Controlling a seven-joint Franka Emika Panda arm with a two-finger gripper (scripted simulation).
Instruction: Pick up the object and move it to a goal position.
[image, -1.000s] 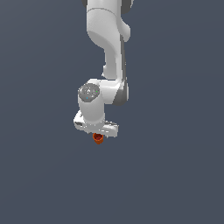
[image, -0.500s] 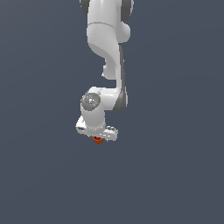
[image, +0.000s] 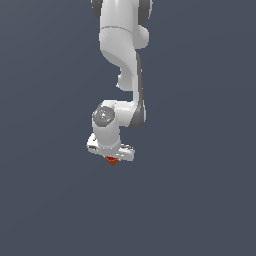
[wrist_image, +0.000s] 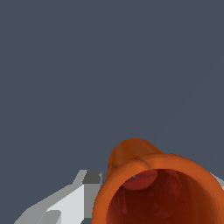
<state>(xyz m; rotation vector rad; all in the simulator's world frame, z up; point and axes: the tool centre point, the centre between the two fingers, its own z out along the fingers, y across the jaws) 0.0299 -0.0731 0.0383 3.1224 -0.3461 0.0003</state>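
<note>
Orange-red cup (image: 111, 160) held at the tip of the white gripper (image: 111, 158)

Seen from outside, the cup peeks out just beneath the gripper, with plain grey background all around it. In the wrist view its dark hollow mouth (wrist_image: 159, 199) faces the camera; a finger (wrist_image: 72, 199) sits beside it, jaws closed on the cup.

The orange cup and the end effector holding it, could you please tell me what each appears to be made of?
The cup looks like glazed clay or glossy plastic: orange-red, mottled darker inside, soft sheen on the rim. The end effector looks like smooth white plastic or painted metal, with flat matte faces. Being renders, neither is certain.
</note>
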